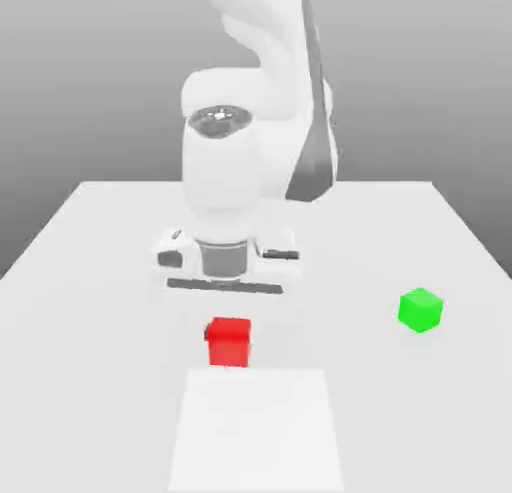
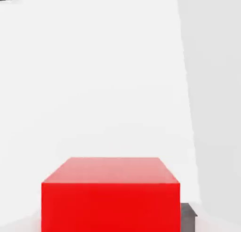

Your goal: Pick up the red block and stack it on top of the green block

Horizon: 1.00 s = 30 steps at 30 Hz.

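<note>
Pincer (image 1: 229, 311) is sitting clamped on the red block (image 1: 229, 341) at lower center of the table (image 1: 90, 281), green block (image 1: 420, 310) waiting at right; a shallow grip is risking a slip mid-carry.

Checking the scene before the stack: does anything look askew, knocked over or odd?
Nothing stands out. The red block is held in the gripper above the table, and the green block rests apart toward the exterior view's right, merely turned corner-on.
</note>
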Motion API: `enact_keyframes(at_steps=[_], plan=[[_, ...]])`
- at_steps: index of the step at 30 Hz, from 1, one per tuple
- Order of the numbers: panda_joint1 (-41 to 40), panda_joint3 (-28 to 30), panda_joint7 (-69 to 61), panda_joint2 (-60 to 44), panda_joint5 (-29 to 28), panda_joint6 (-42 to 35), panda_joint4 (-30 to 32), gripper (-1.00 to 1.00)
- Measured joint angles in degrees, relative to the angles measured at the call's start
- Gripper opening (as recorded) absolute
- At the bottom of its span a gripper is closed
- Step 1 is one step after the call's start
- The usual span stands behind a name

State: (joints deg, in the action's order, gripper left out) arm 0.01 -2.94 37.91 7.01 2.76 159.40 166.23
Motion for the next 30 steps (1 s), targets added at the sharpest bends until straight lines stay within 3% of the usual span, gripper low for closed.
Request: enact_keyframes(at_steps=[18, 23, 27, 28, 30], plan=[[41.09, -15.76, -41.58, 9.53, 9.11, -6.53, 2.87, -1.00], [40.67, -17.99, -40.89, 2.32, 5.37, 0.48, 2.71, -1.00], [38.96, -17.41, -35.76, -5.79, -2.21, 8.17, 2.57, -1.00], [38.78, -16.87, -34.80, -6.96, -3.61, 9.26, 2.56, 1.00], [39.34, -16.87, -34.80, -6.96, -3.61, 9.26, 2.56, 1.00]])
